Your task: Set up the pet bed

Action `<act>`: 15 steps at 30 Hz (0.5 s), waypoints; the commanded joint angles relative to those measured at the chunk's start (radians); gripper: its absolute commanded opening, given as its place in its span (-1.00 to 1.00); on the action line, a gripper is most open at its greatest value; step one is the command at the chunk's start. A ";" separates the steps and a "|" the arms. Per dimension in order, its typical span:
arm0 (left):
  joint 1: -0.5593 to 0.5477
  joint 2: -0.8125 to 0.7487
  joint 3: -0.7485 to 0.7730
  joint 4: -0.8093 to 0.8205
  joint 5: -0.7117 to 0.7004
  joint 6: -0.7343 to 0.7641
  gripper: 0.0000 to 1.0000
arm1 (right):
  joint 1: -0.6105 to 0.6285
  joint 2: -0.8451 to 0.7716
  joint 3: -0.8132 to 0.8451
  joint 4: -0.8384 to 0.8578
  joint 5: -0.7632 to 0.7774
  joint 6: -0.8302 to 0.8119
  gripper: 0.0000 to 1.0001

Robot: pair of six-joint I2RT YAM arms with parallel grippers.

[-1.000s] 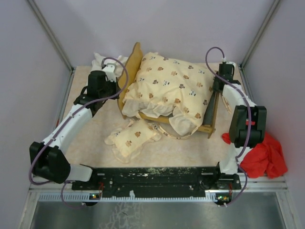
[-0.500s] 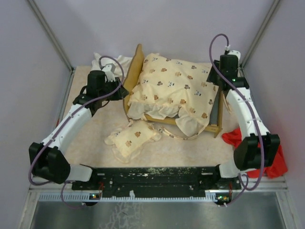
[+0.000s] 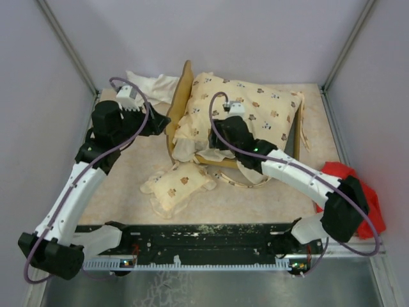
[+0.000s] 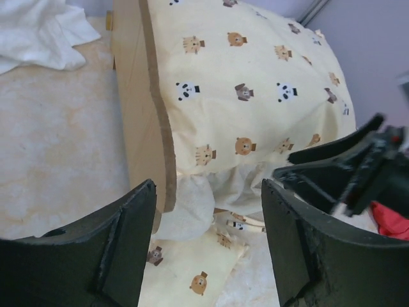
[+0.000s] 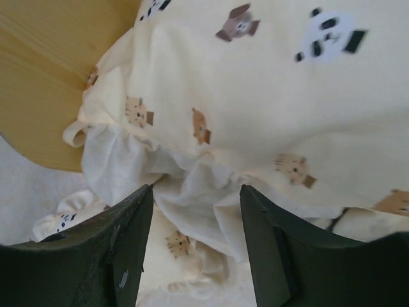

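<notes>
The pet bed's light-yellow frame stands at the table's back, its wavy headboard (image 3: 181, 96) (image 4: 137, 96) (image 5: 51, 83) on the left. The cream animal-print cushion (image 3: 252, 112) (image 4: 255, 83) (image 5: 268, 96) lies across it, its white frill spilling over the front rail. The small matching pillow (image 3: 179, 185) (image 4: 192, 268) (image 5: 174, 246) lies on the table in front. My left gripper (image 3: 163, 123) (image 4: 208, 211) is open just left of the headboard, holding nothing. My right gripper (image 3: 216, 148) (image 5: 195, 211) hovers open over the cushion's front-left frill.
A plain white cloth (image 3: 150, 83) (image 4: 38, 32) lies bunched at the back left behind the headboard. A red cloth (image 3: 361, 195) (image 4: 390, 220) sits at the right edge beside the right arm's elbow. Enclosure walls close in on three sides.
Both grippers have opened. The left has backed away from the headboard. The right arm has swung from the bed's right end across to the cushion's front-left corner. The bed has shifted slightly.
</notes>
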State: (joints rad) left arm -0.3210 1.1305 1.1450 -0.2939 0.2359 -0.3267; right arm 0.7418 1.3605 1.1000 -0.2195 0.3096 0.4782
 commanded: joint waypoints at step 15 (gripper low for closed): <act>-0.041 -0.221 -0.256 -0.033 0.169 0.054 0.07 | 0.106 0.252 0.156 0.093 0.132 0.091 -1.00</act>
State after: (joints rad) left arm -0.3382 0.9276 0.9192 -0.3370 0.3592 -0.2581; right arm 0.8371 1.6432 1.1477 -0.1600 0.3920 0.6094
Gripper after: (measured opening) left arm 0.560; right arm 0.069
